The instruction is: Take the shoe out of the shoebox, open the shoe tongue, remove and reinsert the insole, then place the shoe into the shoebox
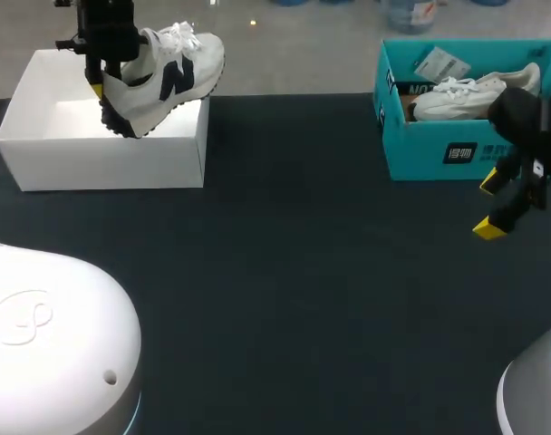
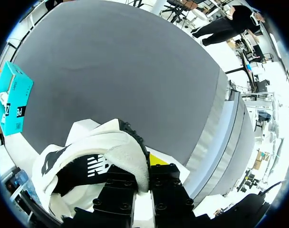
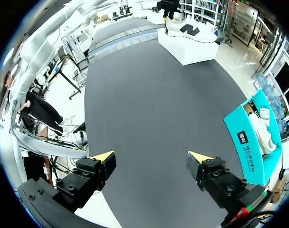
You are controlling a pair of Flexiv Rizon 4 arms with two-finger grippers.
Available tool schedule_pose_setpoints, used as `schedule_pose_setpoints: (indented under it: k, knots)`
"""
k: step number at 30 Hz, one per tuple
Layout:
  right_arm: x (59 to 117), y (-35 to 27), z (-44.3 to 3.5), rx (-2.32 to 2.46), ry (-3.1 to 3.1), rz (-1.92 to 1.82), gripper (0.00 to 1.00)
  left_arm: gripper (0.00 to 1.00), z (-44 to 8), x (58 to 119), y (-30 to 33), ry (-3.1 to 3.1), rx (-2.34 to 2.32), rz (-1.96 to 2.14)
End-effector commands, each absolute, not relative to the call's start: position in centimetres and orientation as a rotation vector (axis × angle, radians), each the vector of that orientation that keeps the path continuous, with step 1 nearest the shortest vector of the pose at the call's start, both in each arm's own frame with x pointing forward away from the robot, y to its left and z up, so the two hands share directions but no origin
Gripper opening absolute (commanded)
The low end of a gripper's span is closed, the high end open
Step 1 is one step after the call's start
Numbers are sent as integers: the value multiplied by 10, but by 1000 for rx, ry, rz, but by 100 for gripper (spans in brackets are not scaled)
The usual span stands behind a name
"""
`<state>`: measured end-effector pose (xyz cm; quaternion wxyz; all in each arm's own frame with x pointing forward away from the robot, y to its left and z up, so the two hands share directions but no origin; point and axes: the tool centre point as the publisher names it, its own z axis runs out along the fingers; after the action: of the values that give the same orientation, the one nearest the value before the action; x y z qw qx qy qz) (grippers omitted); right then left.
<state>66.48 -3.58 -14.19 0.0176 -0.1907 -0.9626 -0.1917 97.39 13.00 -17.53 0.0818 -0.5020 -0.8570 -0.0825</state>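
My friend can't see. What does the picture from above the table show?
The left gripper holds a white sneaker over a white shoebox at the table's far left. At the right, the open right gripper hangs before a teal shoebox holding another white shoe.

Most of the head view is filled by a table [image 1: 285, 272] with a dark, matte, near-black top. In the left wrist view the same top is rendered an even grey and is bounded along one side by a paler edge band [image 2: 208, 137]. It is lit softly and evenly.
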Motion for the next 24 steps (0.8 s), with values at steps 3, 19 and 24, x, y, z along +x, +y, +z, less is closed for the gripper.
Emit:
schedule_pose_setpoints:
  k: [3,19,24]
  knots:
    - [667,-35,-142,-591,-2988,-590,100,0,-174,973,131,-2562,-1503,-248]
    - [667,-35,-142,-591,-2988,-590,100,0,-180,1001,148,-2272,-1895,-496]
    - [667,-35,-142,-591,-2988,-590,100,0,-182,1014,165,-2231,-1967,-493]
